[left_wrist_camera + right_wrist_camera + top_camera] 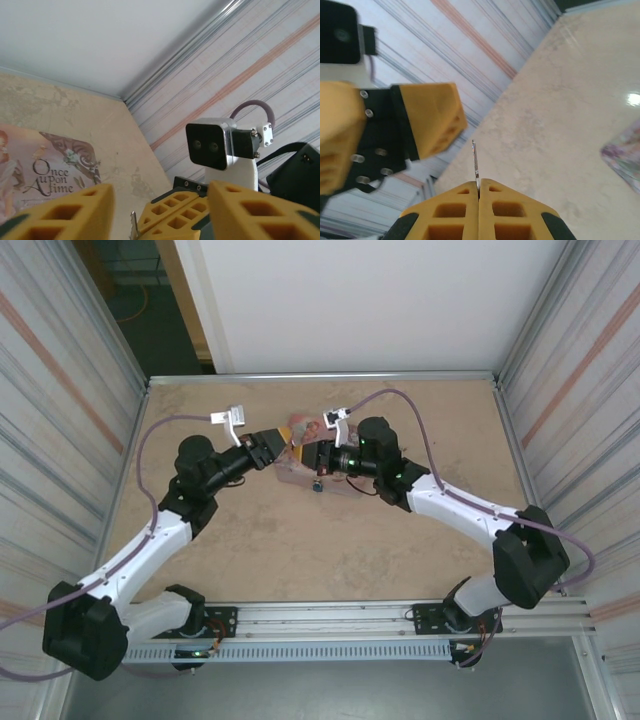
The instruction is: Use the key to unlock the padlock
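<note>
My left fingers reach in from the left toward the middle of the bench and stand apart, gripping nothing. Through my left wrist camera I see one yellow finger on each side with a clear gap between them. Beneath and just past them lies the pink tin, flat on the bench, its lid lettered "Once upon a time". At the tin's near edge, a little to the right, sits the padlock – a tiny blue speck from above. It is just on the near side of my right wrist, and I cannot tell whether it rests on the tin or on the bench beside it. It is too small for me to make out its shackle. Right of that, my right fingers are pressed together, tip to tip with my left ones. They pinch the key – a thin metal blade that stands edge-on out of the seam between the two pads. It points toward the gap of my open left fingers and touches neither of them.
</note>
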Motion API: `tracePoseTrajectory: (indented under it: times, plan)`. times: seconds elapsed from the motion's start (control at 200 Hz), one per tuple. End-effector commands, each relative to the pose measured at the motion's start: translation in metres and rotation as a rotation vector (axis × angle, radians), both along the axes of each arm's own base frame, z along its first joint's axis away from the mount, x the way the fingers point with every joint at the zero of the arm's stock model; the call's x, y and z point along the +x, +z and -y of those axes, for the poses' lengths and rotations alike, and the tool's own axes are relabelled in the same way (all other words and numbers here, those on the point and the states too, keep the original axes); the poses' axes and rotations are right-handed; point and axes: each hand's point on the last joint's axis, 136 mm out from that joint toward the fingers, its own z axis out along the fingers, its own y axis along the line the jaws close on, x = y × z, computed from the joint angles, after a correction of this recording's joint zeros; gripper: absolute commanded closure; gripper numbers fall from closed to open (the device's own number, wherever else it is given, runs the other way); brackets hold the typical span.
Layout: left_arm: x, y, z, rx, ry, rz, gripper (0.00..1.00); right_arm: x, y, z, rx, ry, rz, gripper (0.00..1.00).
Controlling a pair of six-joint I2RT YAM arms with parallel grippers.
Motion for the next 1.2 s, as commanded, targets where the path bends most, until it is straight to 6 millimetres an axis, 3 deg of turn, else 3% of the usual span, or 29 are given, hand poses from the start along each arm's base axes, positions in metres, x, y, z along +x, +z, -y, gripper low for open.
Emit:
tracePoseTrajectory:
  times: [0.0,0.13,0.301,0.471,0.872,1.197]
  plan:
    - [-0.006,-0.002,-0.016,0.061,0.053,0.023,0.36,-0.002,-0.004,0.02,-0.138,-0.022,0.07,1.0]
    - [-0.015,-0.019,-0.026,0.191,0.072,0.02,0.24,-0.001,-0.029,0.043,-0.287,-0.044,0.075,1.0]
    - [-0.027,-0.058,-0.032,0.34,0.044,-0.033,0.22,0.003,-0.063,0.071,-0.437,-0.064,0.057,1.0]
    - [-0.031,-0.099,-0.034,0.398,0.025,-0.114,0.17,0.011,-0.088,0.086,-0.463,-0.059,0.005,1.0]
    - [-0.019,-0.15,-0.002,0.358,-0.128,-0.198,0.18,0.044,-0.116,0.089,-0.277,-0.072,-0.104,1.0]
    - [-0.004,-0.189,0.021,0.441,-0.179,-0.215,0.18,0.067,-0.147,0.095,-0.277,-0.111,-0.153,1.0]
